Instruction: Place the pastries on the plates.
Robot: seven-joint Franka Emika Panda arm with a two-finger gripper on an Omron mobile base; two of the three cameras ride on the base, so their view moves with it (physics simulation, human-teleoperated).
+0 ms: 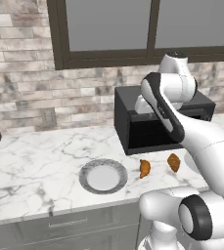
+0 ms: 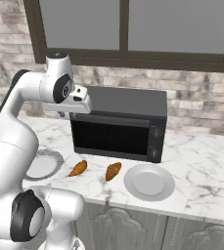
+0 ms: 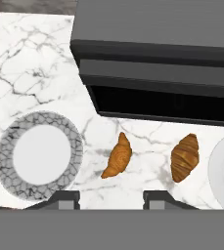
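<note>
1. On the marble counter [image 3: 30,63], in front of the microwave [image 2: 118,124], I see both croissants lying loose: the left croissant [image 3: 117,156] and the right croissant [image 3: 184,157].
2. Speckled plate [image 3: 40,155] sits at nine o'clock of the left pastry; the plain plate [image 2: 149,181] at three o'clock of the right one. Pairing looks deliberate.
3. Gripper [image 3: 111,199] hovers high, jaws apart, holding nothing, probably surveying.
4. I read no labels or writing.

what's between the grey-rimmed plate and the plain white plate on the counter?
Both golden-brown croissants, on bare marble: one nearer the speckled grey-rimmed plate, the other nearer the plain white plate. Neither touches a plate. The hand view shows this best.
</note>
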